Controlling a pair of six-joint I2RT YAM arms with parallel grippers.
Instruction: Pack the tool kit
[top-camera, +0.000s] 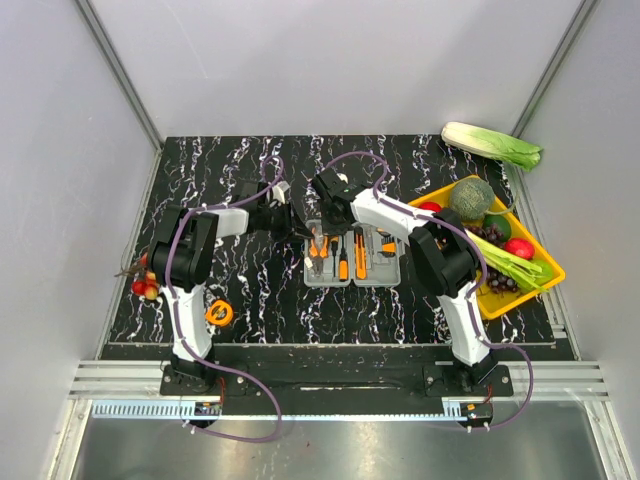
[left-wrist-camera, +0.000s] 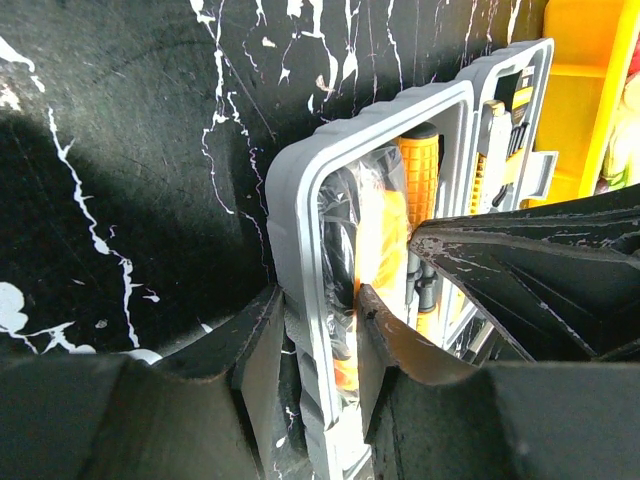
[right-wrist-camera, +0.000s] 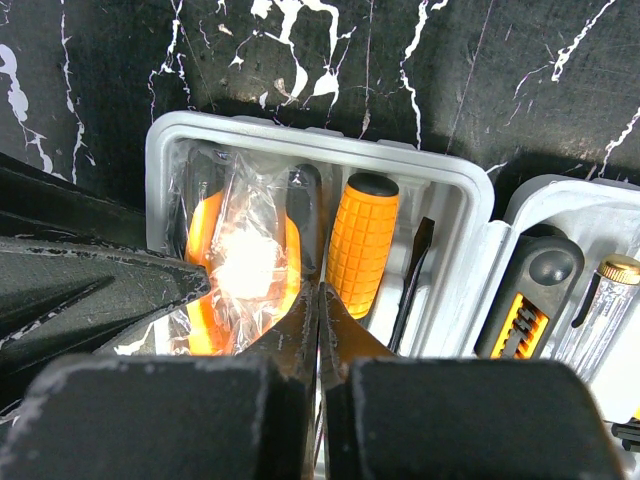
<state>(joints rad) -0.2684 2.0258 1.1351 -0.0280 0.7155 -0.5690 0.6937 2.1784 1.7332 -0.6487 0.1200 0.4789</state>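
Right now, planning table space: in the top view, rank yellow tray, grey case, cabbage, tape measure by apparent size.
1. yellow tray
2. grey case
3. cabbage, as long but slimmer
4. tape measure

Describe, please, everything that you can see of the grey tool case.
The grey tool case is a flat plastic shell with rounded corners and a ribbed rim, lying open on the black marbled table, both halves face up. Its slots hold orange-and-black tools, among them plastic-wrapped pliers and an orange-handled screwdriver. The left fingers clamp its left wall; the closed right fingers reach down into that half.
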